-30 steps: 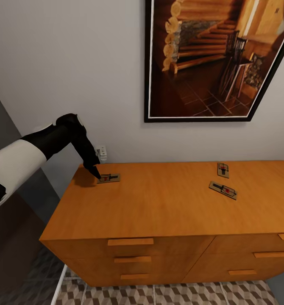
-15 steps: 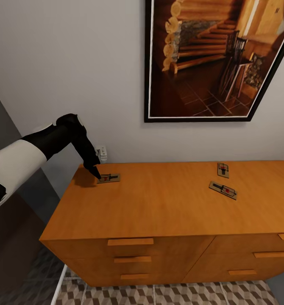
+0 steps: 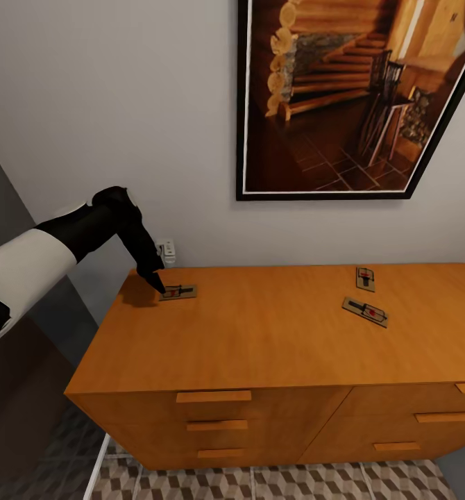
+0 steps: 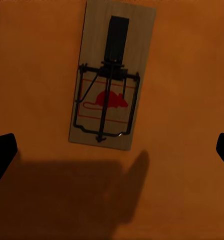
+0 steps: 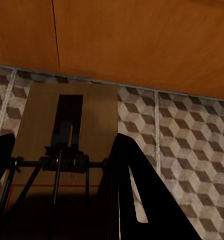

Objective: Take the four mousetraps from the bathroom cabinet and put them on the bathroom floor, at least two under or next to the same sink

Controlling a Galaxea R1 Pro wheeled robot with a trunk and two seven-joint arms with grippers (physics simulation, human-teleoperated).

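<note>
Reaching down over the far-left corner of the cabinet [image 3: 274, 326], the left tool [image 3: 157, 286] hangs with its black fingertips just above the smooth orange-brown wooden top. A mousetrap [image 3: 178, 292] lies flat there, just beside the tips on the side toward the cabinet's middle. The left wrist view shows this trap as a pale, flat rectangular board with dark wire parts, a coiled spring bar across it, a black tab and a red mouse printed on it. That view catches the two black fingertips [image 4: 1, 152] at opposite edges, spread wide, with the board between and ahead of them and not touched; a dark shadow falls on the wood beside the board.

Two more mousetraps [image 3: 365, 311] rest on the far right part of the top, near each other and well apart from the left tool. The cabinet front has flat drawer fronts with slim bar handles [image 3: 213, 396].

A fourth mousetrap [image 5: 66, 135] sits clamped between the black fingers of the right tool [image 5: 56, 165], its tan board and wire spring close to the camera. Behind it are the cabinet's wooden front and the bathroom floor [image 5: 192, 140], tiled in a brown, beige and cream cube pattern.

A framed picture [image 3: 357, 97] hangs on the plain pale wall above.
</note>
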